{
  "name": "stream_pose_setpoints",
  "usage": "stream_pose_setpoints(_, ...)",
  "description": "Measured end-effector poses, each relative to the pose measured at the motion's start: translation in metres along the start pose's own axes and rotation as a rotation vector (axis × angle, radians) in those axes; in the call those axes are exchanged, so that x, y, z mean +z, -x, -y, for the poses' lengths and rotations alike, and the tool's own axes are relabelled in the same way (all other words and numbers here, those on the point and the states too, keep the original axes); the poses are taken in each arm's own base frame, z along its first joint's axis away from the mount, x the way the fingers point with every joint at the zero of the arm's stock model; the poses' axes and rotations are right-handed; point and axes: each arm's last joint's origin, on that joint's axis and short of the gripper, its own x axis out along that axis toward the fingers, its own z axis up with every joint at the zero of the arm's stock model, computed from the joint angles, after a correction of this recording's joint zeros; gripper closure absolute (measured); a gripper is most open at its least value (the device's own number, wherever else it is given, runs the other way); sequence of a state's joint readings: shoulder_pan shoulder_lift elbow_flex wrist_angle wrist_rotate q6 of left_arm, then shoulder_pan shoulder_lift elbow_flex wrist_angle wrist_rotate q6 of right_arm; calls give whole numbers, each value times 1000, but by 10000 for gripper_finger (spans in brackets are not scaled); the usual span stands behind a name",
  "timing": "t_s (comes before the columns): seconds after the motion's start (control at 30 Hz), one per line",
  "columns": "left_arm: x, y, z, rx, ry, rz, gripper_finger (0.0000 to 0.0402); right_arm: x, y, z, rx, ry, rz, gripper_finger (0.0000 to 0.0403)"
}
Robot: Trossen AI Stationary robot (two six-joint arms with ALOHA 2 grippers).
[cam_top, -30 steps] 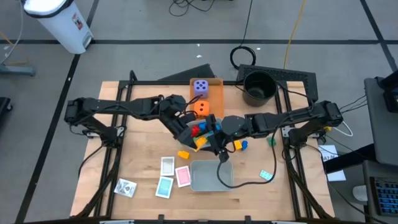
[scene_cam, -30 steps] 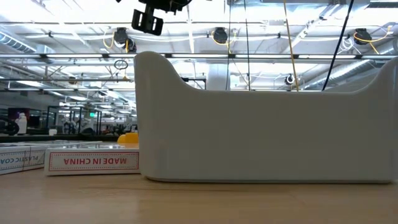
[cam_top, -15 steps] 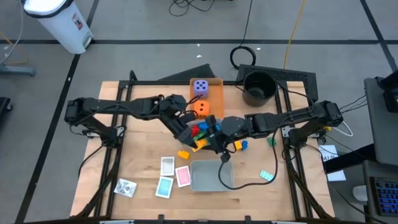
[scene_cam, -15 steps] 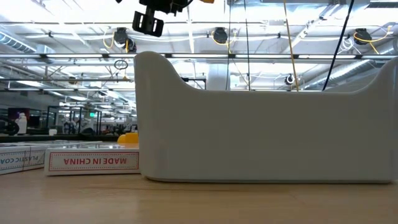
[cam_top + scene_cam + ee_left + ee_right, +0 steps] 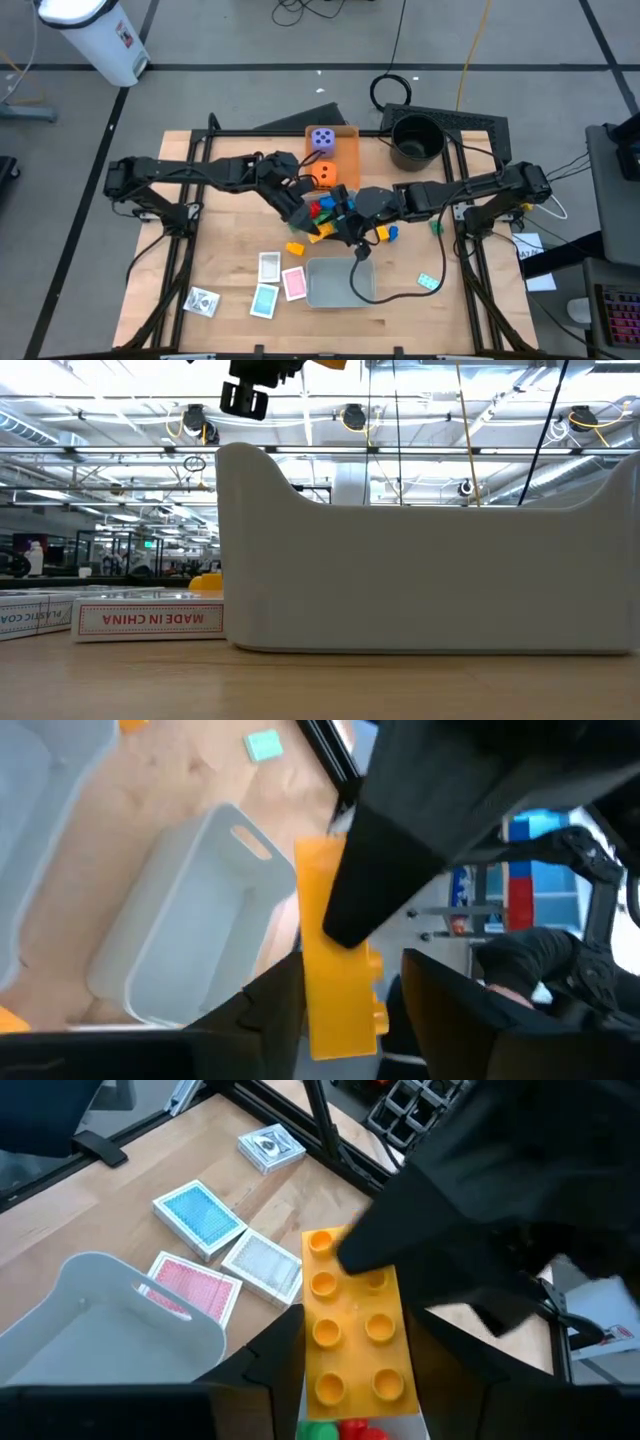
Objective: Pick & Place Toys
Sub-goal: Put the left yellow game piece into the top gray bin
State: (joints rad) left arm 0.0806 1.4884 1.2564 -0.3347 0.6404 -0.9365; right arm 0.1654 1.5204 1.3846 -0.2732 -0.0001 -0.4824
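Above the grey tray (image 5: 338, 282): yellow brick (image 5: 360, 1342) clamped by right claw (image 5: 355, 1380); left claw (image 5: 345, 990) straddling it, grip uncertain.

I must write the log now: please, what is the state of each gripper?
Left gripper: around the yellow plastic brick; grip cannot be told.
Right gripper: closed on the same yellow brick, held above the wooden table.

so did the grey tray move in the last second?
No. In the high view the grey tray sits in the same spot beside the pink card, and in the low view its wall lines up unchanged with the card box.
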Motion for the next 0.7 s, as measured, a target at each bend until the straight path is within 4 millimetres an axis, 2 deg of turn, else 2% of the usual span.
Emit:
stream_pose_setpoints(0.2, 8, 6, -5, 32, -35, 59, 177, 0, 0, -1, 3, 0, -2, 260)
stream_pose_setpoints(0.33, 16, 14, -11, 41, -79, 84, 157, -2, 0, -1, 6, -34, -20, 261)
stream_pose_setpoints(0.7, 28, 44, -13, 53, -151, 193, 166, -18, 1, 2, 37, -220, -153, 260)
